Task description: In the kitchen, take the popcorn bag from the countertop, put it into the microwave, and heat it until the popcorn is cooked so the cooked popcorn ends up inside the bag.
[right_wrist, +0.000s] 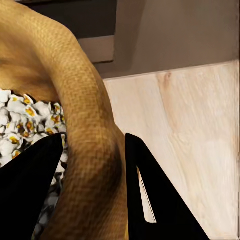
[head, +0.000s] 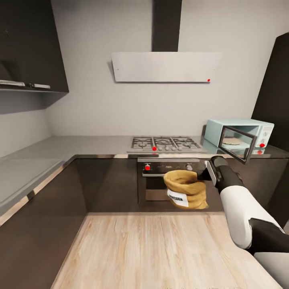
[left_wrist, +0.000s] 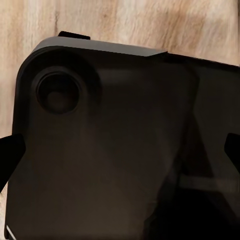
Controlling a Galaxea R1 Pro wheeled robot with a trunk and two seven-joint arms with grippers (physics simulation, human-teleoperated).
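The tan popcorn bag (head: 185,188) hangs in the air in front of the dark oven, below counter height, with a white label on its side. My right gripper (head: 204,176) is shut on its rolled rim from the right. In the right wrist view the two black fingers (right_wrist: 150,190) pinch the rim of the popcorn bag (right_wrist: 90,125), and white popped kernels show inside. The pale blue microwave (head: 212,134) stands on the grey countertop (head: 92,144) at the right, its dark-framed door (head: 239,144) swung open. My left gripper (left_wrist: 120,150) is open over a dark rounded body part.
A steel gas hob (head: 165,143) sits on the counter left of the microwave, above the built-in oven (head: 160,172). A grey extractor hood (head: 164,66) hangs on the wall. Dark cabinets line the left and right sides. Light wood floor (head: 152,249) lies ahead.
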